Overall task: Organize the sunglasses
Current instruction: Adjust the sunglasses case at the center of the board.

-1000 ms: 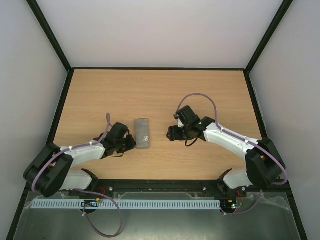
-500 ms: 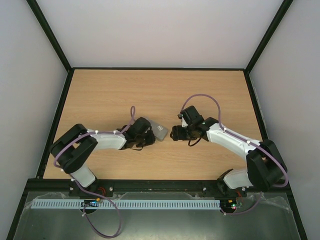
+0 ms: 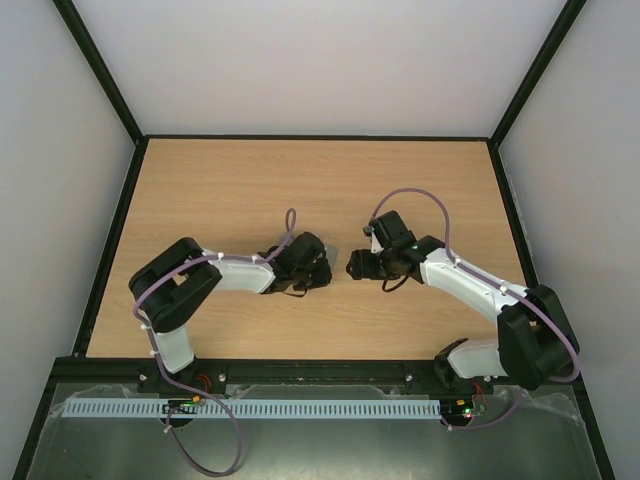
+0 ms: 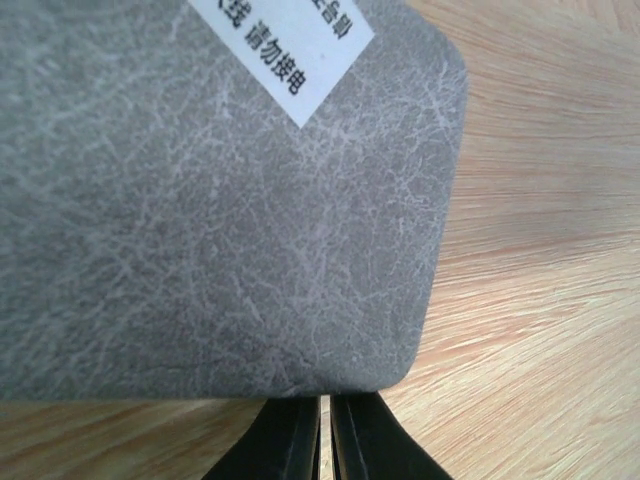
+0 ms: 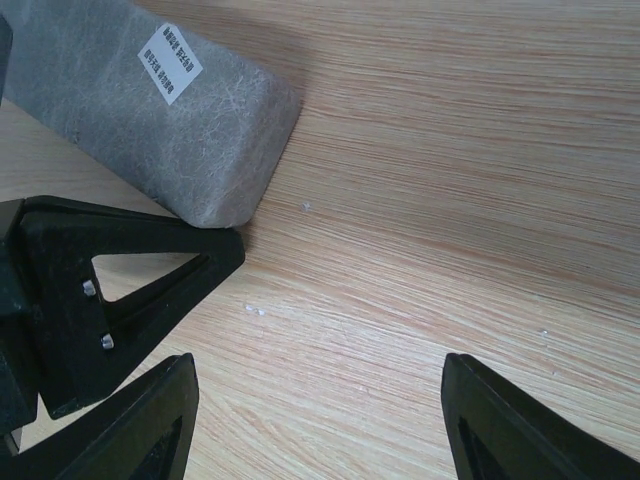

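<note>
While pressed together, left gripper (image 4: 325,442) at case (image 4: 200,200) edge; right gripper (image 5: 320,420) spread near its corner.

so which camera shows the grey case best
Right wrist: the case shows its rounded end, side and label. Left wrist is too close, mostly grey surface. From the top, the left arm hides most of it.
</note>
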